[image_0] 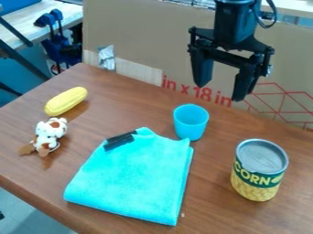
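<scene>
Your gripper (223, 91) hangs with fingers spread above the table (214, 217), near the blue cup (191, 122).

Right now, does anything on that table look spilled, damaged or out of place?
Nothing looks clearly spilled or damaged. The blue cloth has an uneven far edge with a small black item there, and the plush toy looks toppled.

Table (211, 171): brown wood grain, low sheen. Cloth (131, 176): soft, matt, fuzzy nap. Cup (191, 121): smooth, plastic-looking. Can (260, 169): metal lid, dull shine; printed label. Corn (66, 101): smooth, plastic-looking. Toy (49, 134): plush-looking. Backing board (137, 34): matt cardboard.
</scene>
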`<control>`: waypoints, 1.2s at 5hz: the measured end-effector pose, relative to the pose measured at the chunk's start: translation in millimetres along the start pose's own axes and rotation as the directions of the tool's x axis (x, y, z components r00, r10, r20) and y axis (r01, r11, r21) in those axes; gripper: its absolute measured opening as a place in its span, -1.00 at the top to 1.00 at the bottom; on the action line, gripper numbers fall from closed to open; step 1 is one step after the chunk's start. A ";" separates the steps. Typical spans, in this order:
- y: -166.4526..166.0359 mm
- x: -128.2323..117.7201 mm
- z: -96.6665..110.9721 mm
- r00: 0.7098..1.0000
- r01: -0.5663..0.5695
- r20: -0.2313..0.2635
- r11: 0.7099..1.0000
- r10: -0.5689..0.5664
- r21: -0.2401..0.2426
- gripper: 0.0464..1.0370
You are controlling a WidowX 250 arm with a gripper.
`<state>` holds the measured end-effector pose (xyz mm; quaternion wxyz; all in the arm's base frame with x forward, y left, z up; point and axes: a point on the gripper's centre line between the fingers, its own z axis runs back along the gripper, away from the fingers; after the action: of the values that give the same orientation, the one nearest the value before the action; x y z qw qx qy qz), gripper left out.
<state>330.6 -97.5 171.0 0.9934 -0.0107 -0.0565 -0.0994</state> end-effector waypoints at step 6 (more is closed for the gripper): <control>183.1 -96.1 -36.8 0.911 -0.394 -0.075 0.910 0.405 0.125 -0.93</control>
<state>277.4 99.6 121.6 0.9934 0.0362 -0.0087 0.1088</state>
